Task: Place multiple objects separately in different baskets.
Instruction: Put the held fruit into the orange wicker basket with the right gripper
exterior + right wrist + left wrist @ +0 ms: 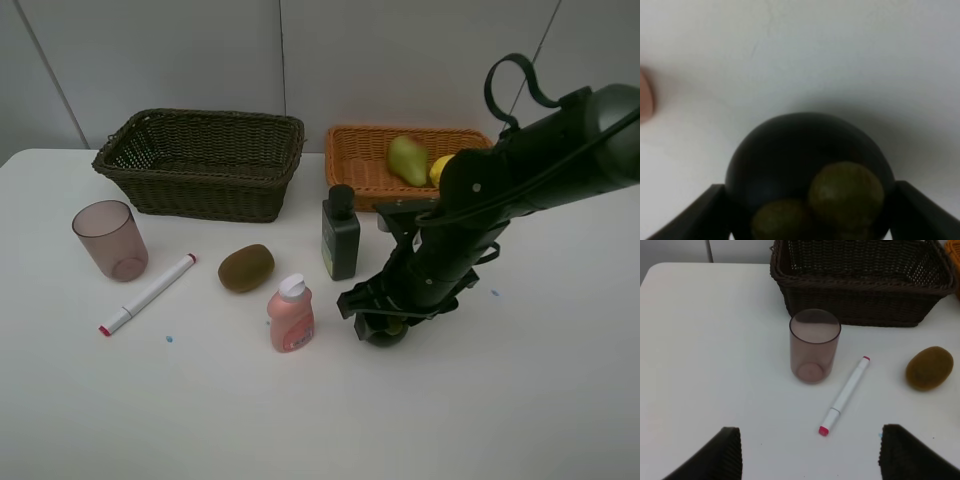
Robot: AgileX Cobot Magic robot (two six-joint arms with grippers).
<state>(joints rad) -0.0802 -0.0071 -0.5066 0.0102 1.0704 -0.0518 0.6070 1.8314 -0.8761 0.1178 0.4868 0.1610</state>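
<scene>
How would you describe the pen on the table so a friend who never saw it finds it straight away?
Find the dark wicker basket at the back left of the table. In front of it stands a mauve cup, and the pen lies between that cup and the brown kiwi. It is the only long, thin thing: white with red tips.

I see bright, even light on the white tabletop [520, 400], with faint shadows. My right wrist view is soft, the dark mangosteen [790, 160] blurred.
</scene>
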